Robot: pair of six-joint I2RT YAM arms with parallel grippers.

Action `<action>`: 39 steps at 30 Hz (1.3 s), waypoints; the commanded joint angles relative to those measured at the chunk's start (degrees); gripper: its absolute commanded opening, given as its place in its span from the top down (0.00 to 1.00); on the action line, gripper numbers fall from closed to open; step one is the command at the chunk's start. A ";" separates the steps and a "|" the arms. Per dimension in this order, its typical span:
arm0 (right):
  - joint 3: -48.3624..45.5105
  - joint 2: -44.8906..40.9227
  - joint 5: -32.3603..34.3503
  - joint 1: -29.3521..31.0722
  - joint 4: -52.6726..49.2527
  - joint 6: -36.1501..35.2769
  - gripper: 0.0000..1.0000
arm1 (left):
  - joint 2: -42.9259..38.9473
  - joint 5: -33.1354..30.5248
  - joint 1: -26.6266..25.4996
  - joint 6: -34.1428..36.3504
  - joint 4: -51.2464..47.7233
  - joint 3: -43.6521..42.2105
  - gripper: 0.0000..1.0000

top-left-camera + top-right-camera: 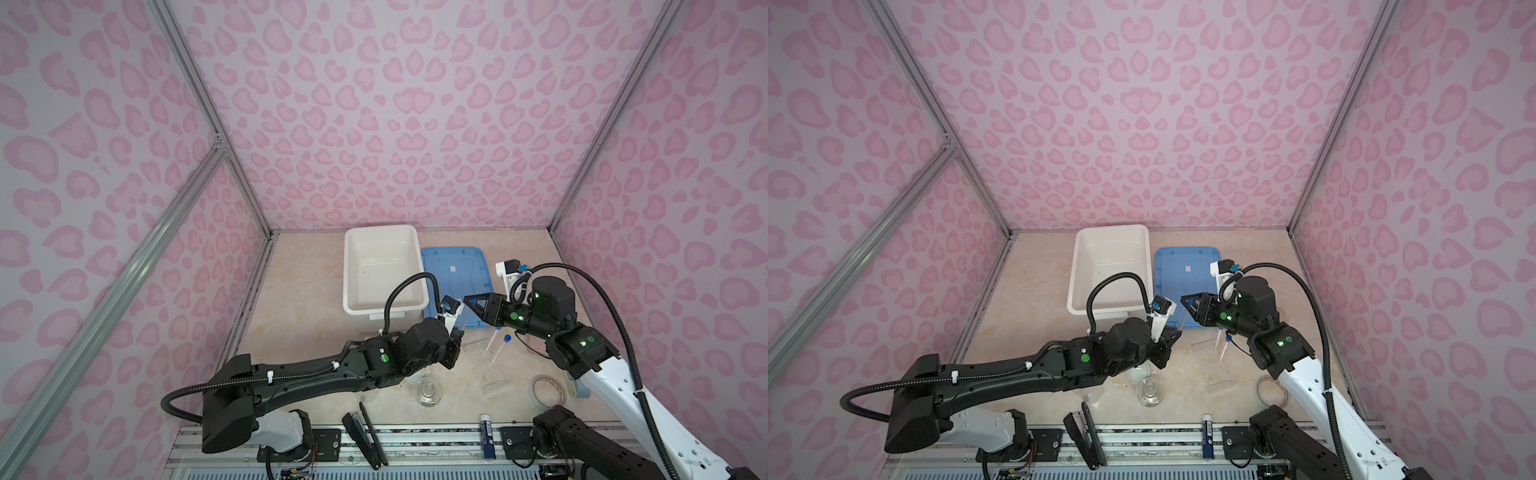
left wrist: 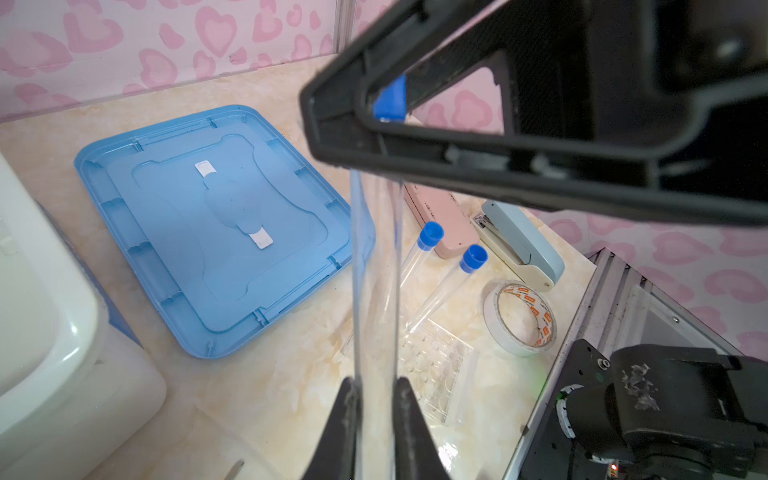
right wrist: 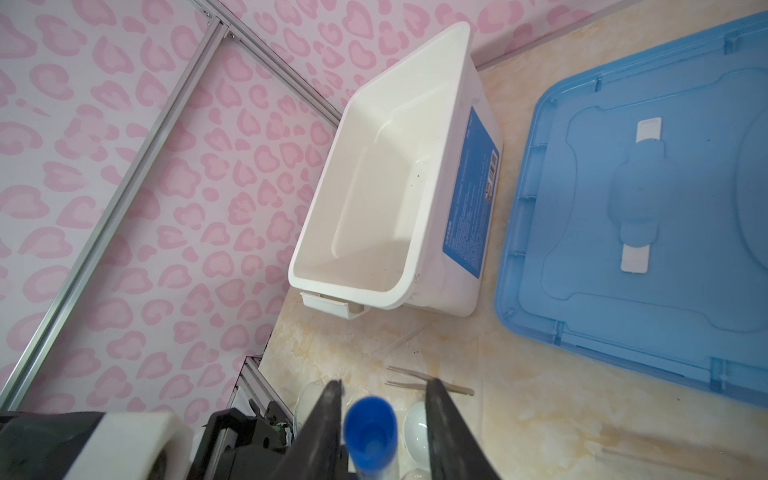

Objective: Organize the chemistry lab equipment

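Top views: your left gripper and right gripper face each other at the blue lid's near edge, with open tabletop to their left and the white bin beside the lid.
Left wrist: pads clamp a clear blue-capped tube off the tabletop; 2 more tubes stand by the lid.
Right wrist: jaws straddle its cap, with a gap on 1 side.

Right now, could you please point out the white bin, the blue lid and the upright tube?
white bin [image 3: 374,187]: right wrist view, bare inside.
blue lid [image 2: 166,232]: left wrist view, flat panel.
upright tube [image 3: 370,428]: right wrist view, blue cap.
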 commanded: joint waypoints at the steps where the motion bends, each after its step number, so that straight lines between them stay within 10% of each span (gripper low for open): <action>1: -0.38 -0.10 -0.48 -0.02 3.43 0.92 0.69 | 0.40 -0.82 0.03 0.50 1.24 0.84 0.90; 16: -1.13 -0.97 0.97 0.05 2.37 0.59 0.81 | 0.55 -1.41 -0.02 -0.29 1.87 0.11 0.87; 22: -0.21 -2.42 4.16 0.11 -1.23 -3.21 0.82 | -1.01 -1.12 -0.04 -1.66 3.33 -1.51 0.09; 39: -6.93 -22.29 34.43 7.88 -15.58 -16.23 0.83 | -4.22 0.90 0.02 -4.31 8.63 -6.48 0.11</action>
